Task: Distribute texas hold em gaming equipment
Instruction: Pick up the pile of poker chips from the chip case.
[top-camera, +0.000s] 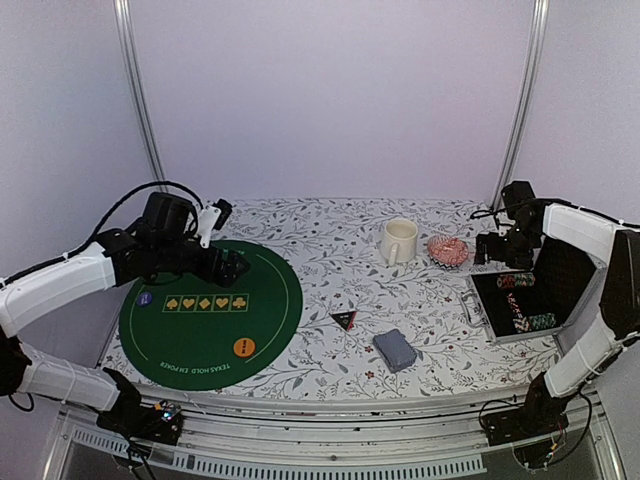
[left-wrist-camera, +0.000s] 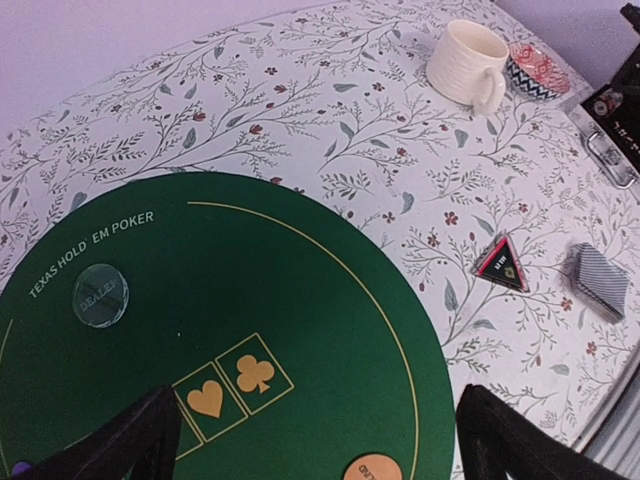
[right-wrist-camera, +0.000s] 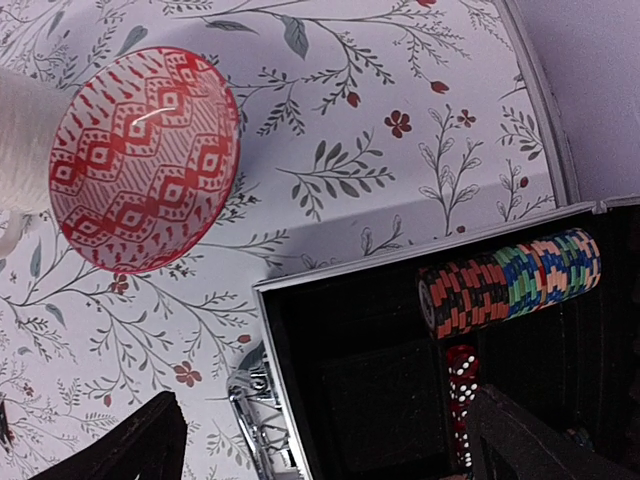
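A grey-blue deck of cards (top-camera: 395, 350) (left-wrist-camera: 600, 282) and a black-and-red triangular marker (top-camera: 343, 320) (left-wrist-camera: 502, 263) lie on the floral cloth. On the green poker mat (top-camera: 270, 300) (left-wrist-camera: 300, 300) rest an orange disc button (top-camera: 243, 347) (left-wrist-camera: 368, 468) and a clear disc (left-wrist-camera: 101, 294). Rows of striped poker chips (top-camera: 515, 281) (right-wrist-camera: 510, 280) lie inside an open black case (top-camera: 482, 302) (right-wrist-camera: 262, 300), with red dice (right-wrist-camera: 461, 400) below them. My left gripper (top-camera: 225, 245) (left-wrist-camera: 320, 440) hangs open over the mat's far edge, holding nothing. Above the case's far left corner my right gripper (top-camera: 497, 248) (right-wrist-camera: 325, 440) is open and empty.
A cream mug (top-camera: 398, 240) (left-wrist-camera: 465, 62) and a red-patterned small dish (top-camera: 447, 250) (right-wrist-camera: 145, 160) stand at the back, between the mat and the case. The case lid (top-camera: 565, 280) stands raised on the right. A chrome latch (right-wrist-camera: 250, 390) juts from the case's left side.
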